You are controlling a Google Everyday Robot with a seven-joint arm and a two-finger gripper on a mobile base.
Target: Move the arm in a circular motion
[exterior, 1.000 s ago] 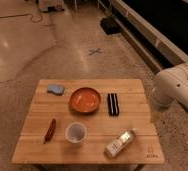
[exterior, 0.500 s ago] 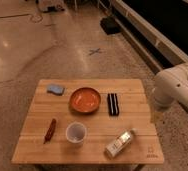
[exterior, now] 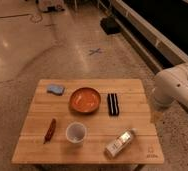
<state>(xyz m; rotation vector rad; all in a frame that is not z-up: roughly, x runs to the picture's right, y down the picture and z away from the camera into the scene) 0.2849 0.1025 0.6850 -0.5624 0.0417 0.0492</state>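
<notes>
The large white arm [exterior: 177,89] of thick rounded segments shows at the right edge of the camera view, beside the right end of the wooden table [exterior: 137,87]. Its rounded joint hangs just off the table's right side, well above tabletop height. The gripper is out of view; only the arm's segments show.
On the table lie a blue sponge [exterior: 55,89], an orange bowl [exterior: 85,99], a black rectangular object [exterior: 113,104], a red-brown bar [exterior: 50,130], a white cup [exterior: 76,133] and a lying bottle [exterior: 120,143]. A dark object [exterior: 109,25] sits on the floor behind, by a long ledge.
</notes>
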